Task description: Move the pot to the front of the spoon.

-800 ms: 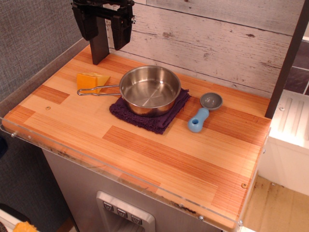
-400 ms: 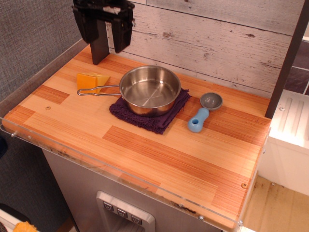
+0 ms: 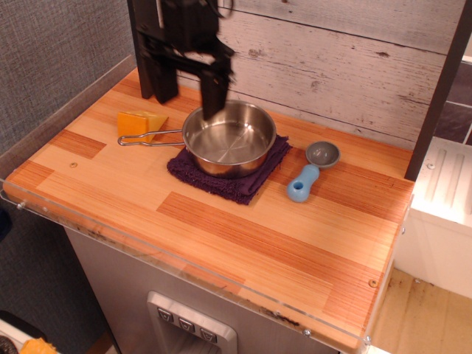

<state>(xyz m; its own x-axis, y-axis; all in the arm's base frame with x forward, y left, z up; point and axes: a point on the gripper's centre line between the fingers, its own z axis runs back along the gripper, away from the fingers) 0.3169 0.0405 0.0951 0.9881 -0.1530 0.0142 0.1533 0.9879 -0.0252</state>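
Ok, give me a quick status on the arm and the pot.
Tool open, empty, above the pot's back-left rim. Pot untouched on the purple cloth, left of the spoon. Bare wood in front of the spoon; nothing in the way.

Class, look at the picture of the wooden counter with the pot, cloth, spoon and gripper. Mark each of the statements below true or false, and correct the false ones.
1. The pot sits on a dark purple cloth. True.
2. The spoon lies inside the pot. False: it lies on the counter, beside the cloth.
3. The gripper is clamped on the pot's handle. False: it is open, above the pot's back rim, holding nothing.
4. A yellow piece lies by the handle's end. True.
5. The pot holds food. False: it is empty.
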